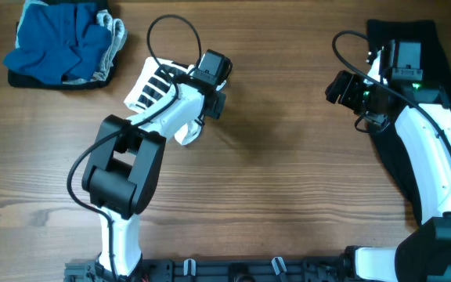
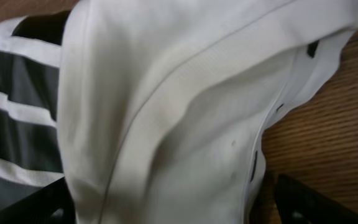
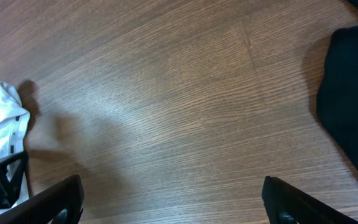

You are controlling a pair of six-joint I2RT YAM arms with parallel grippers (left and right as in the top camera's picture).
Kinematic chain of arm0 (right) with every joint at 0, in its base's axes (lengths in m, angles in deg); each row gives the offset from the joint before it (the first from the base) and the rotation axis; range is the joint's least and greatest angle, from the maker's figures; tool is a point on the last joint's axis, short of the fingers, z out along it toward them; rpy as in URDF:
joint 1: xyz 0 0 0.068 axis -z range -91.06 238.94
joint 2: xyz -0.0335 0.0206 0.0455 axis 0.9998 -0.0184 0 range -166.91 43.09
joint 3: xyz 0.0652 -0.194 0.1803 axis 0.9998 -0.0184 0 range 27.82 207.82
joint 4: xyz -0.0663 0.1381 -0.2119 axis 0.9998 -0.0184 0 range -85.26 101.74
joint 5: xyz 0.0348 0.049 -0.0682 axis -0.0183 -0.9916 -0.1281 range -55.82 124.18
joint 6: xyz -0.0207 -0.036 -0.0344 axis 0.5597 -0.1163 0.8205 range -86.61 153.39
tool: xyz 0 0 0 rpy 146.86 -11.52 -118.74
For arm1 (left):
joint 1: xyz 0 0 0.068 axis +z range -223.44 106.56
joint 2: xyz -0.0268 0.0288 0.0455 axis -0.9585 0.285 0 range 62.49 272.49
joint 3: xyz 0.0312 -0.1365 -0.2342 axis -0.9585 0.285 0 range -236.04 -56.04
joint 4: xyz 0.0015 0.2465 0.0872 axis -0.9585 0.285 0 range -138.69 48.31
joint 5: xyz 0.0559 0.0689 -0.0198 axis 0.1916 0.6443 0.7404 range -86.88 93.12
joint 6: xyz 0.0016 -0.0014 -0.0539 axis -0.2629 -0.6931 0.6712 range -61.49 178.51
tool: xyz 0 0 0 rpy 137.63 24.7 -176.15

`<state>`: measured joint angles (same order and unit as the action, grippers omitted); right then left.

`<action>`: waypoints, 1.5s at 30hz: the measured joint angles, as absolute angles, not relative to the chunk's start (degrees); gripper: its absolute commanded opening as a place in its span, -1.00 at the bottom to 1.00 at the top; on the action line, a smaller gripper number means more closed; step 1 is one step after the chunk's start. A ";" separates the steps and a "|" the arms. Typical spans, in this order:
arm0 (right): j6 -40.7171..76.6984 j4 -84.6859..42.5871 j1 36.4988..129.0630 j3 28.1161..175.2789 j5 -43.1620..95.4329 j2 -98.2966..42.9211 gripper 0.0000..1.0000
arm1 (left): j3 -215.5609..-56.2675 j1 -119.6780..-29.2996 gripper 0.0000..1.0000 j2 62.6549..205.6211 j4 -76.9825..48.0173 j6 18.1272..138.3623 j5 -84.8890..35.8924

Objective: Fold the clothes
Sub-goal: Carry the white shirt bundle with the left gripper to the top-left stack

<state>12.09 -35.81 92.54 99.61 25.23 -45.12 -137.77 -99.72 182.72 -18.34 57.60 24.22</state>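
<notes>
A bunched white T-shirt with black bar stripes is seen on the brown wooden table, partly covered by the left arm. A crumpled blue garment is piled at the far left, and a black cloth is spread beneath the right arm.

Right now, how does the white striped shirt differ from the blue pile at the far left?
The white striped shirt is partly covered by the left arm; the blue pile sits uncovered by the far left edge. The shirt is white with black bars; the pile is blue over grey and black cloth. Both are rumpled.
</notes>
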 measured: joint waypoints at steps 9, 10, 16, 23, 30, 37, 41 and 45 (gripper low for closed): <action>12.09 -35.75 92.54 99.61 25.23 -45.12 0.85 | -138.86 -98.89 -0.71 184.97 -20.37 56.01 24.90; 12.09 -35.73 92.54 99.61 25.23 -45.12 0.85 | -138.95 -98.45 -0.92 185.16 -20.48 55.96 25.36; 12.09 -35.68 92.54 99.61 25.23 -45.12 0.86 | -139.56 -98.35 -0.92 185.16 -20.46 55.76 25.69; 12.09 -35.51 92.54 99.61 25.23 -45.12 0.86 | -140.98 -96.73 -0.92 184.42 -13.95 53.89 31.43; 12.33 -35.49 92.54 99.61 25.23 -45.12 0.85 | -148.74 -89.87 -0.92 172.38 -14.45 49.10 33.79; 12.50 -35.49 92.54 99.61 25.23 -45.12 0.86 | -149.97 -82.24 -0.92 165.30 -21.12 41.49 35.48; 12.50 -35.42 92.54 99.61 25.23 -45.12 0.85 | -149.97 -77.19 -0.92 164.77 -30.25 35.35 36.31; 12.50 -35.35 92.54 99.61 25.23 -45.12 0.86 | -149.97 -70.43 -0.92 164.57 -37.49 30.13 35.54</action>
<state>12.50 -35.35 92.54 99.61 25.23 -45.12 -149.97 -70.43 164.57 -37.49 30.13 35.54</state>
